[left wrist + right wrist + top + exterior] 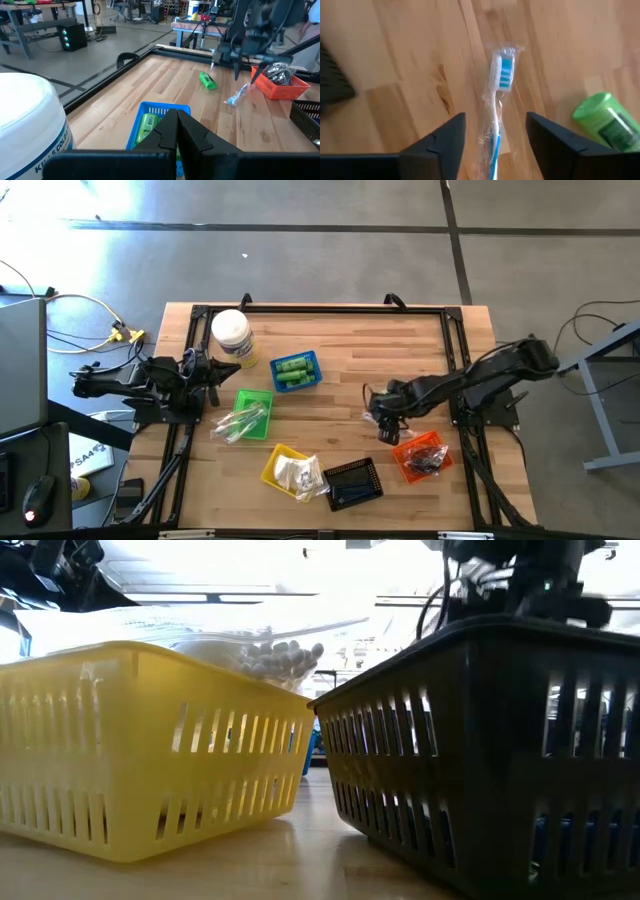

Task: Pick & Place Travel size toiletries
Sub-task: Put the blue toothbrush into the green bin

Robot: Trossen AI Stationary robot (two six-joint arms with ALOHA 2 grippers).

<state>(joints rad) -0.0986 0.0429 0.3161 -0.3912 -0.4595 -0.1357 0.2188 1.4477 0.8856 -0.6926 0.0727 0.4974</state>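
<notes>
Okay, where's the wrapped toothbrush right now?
The wrapped toothbrush lies on the bare wood on the table's right side, directly under the right gripper, between its open fingers, with a loose green bottle beside it.

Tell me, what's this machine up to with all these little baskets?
It is sorting travel toiletries into baskets. The right tool hangs open over a wrapped toothbrush lying on the table, beside a loose green bottle, near the orange basket. The left tool waits shut by the blue basket.

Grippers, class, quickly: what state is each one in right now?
Left gripper: jaws shut, holding nothing.
Right gripper: jaws open, astride the clear-wrapped blue and white toothbrush.
</notes>
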